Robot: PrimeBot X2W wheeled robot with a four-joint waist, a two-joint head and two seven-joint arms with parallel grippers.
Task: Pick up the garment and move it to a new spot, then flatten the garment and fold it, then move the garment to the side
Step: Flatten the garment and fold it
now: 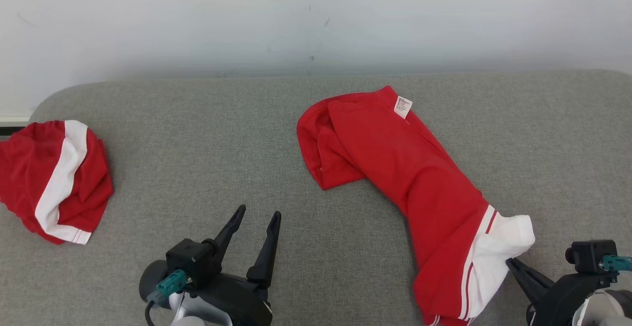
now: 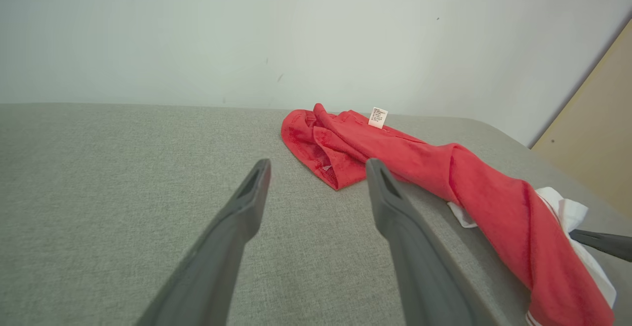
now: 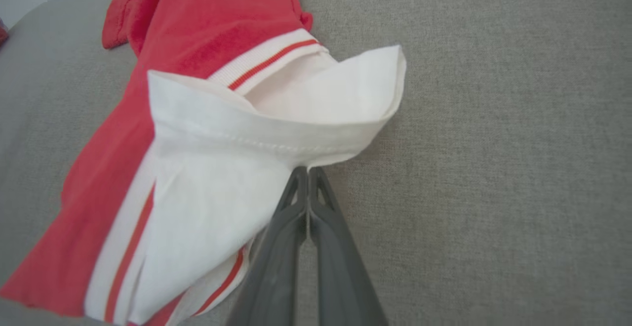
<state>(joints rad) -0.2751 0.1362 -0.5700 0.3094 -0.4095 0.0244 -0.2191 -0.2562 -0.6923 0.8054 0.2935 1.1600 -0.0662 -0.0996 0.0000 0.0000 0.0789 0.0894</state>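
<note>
Where right gripper (image 3: 307, 170) bites: white hem (image 3: 316, 133) of garment (image 1: 419, 178), jaws clamped, likely for lifting.
Left gripper (image 1: 259, 211): jaws apart, idle.

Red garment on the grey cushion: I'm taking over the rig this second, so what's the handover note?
Right gripper: shut on the white end of the red garment.
Left gripper: open, over the bare grey cushion, apart from the cloth.
Garment: stretched out and rumpled, with its label at the far end, which lies on the cushion. A second red-and-white garment sits bunched at the left edge.
Done: grasp.
Left: move it, flatten, fold, set aside.
</note>
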